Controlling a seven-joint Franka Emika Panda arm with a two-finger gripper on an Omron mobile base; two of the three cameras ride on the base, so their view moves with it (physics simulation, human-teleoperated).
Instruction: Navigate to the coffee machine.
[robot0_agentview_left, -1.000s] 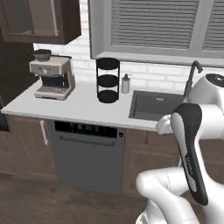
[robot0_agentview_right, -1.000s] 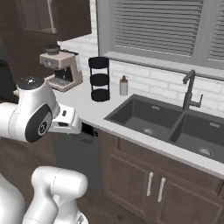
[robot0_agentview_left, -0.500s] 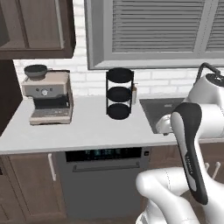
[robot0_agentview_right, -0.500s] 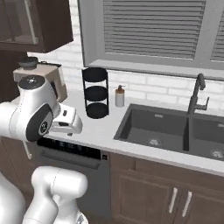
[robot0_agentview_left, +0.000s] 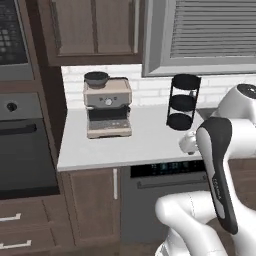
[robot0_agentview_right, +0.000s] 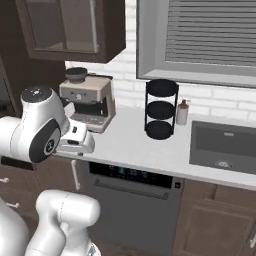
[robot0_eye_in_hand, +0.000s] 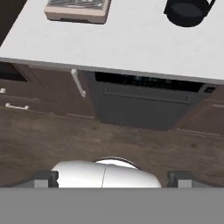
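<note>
Base has driven left since the earlier frames: whole scene slid right, wall oven (robot0_agentview_left: 20, 125) now in view at left. Coffee machine (robot0_agentview_left: 107, 107) sits at the left rear of the tabletop (robot0_agentview_left: 135, 142), against the brick wall, under the upper cabinet (robot0_agentview_left: 92, 30). Black rack (robot0_agentview_left: 182, 102) stands well right of it, dishwasher (robot0_agentview_left: 162, 200) below, sink (robot0_agentview_right: 225, 147) further right. Claw (robot0_eye_in_hand: 113, 178) hangs over the floor, tips set wide apart, holding nothing.
</note>
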